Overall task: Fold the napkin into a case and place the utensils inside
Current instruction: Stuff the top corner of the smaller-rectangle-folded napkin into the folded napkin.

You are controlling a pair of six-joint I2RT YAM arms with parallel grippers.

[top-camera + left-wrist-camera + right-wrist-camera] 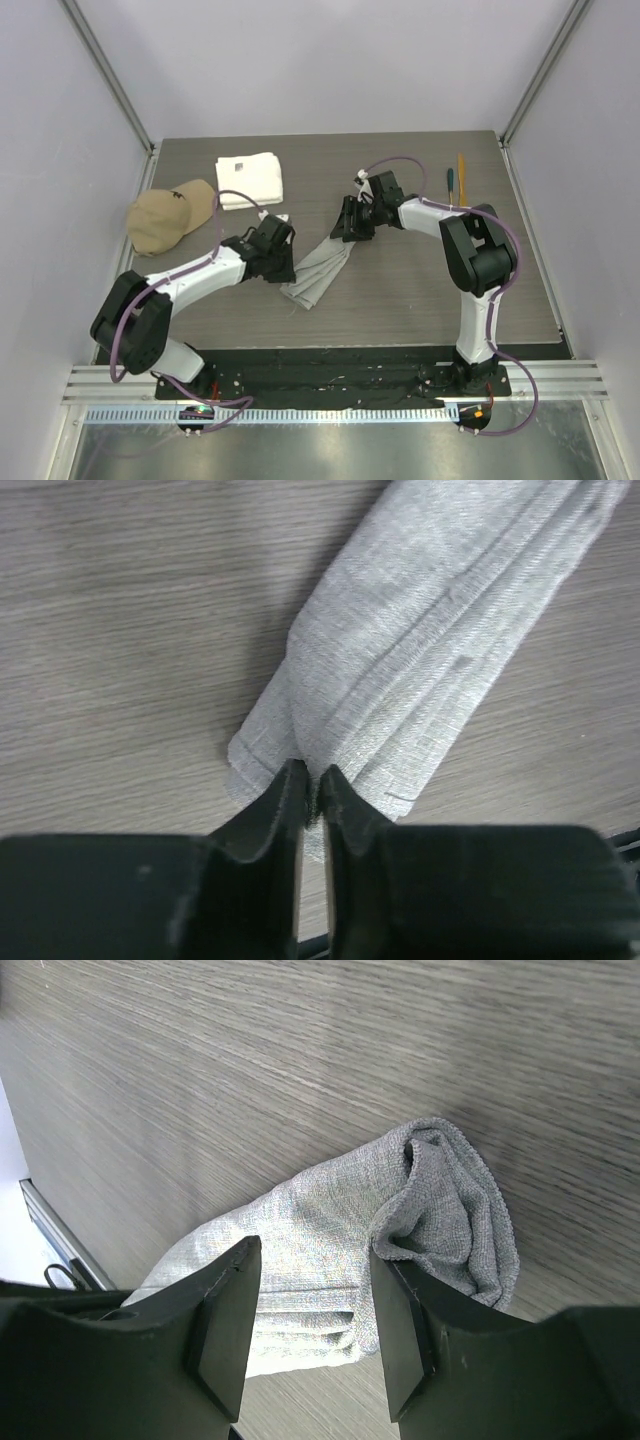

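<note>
The napkin [320, 270] lies in the middle of the table [420, 300], folded into a narrow strip of several layers. In the top view it runs on a slant, from near the left arm's wrist up to the right arm's wrist. In the left wrist view its long folded edges show as parallel ridges. In the right wrist view its far end is loose and curled, with a rounded hem.

The left gripper [308, 775] is at the strip's near end. Its fingers [275, 810] stand narrow, with only a thin slit between them, and their tips are on the cloth's edge. They may be nipping a fold, but I cannot tell whether any cloth sits in the slit.

The right gripper [312, 1255] is over the far end with its fingers [225, 1320] wide apart and holding nothing. The strip runs under the gap between them, and the curled end lies just beside 1 finger.

2 utensils lie side by side at the table's far right, well apart from the napkin: a teal utensil [450, 183] and an orange utensil [461, 172]. A towel [250, 180] sits at the far left, with a cap [168, 218] just beside it near the left edge.
</note>
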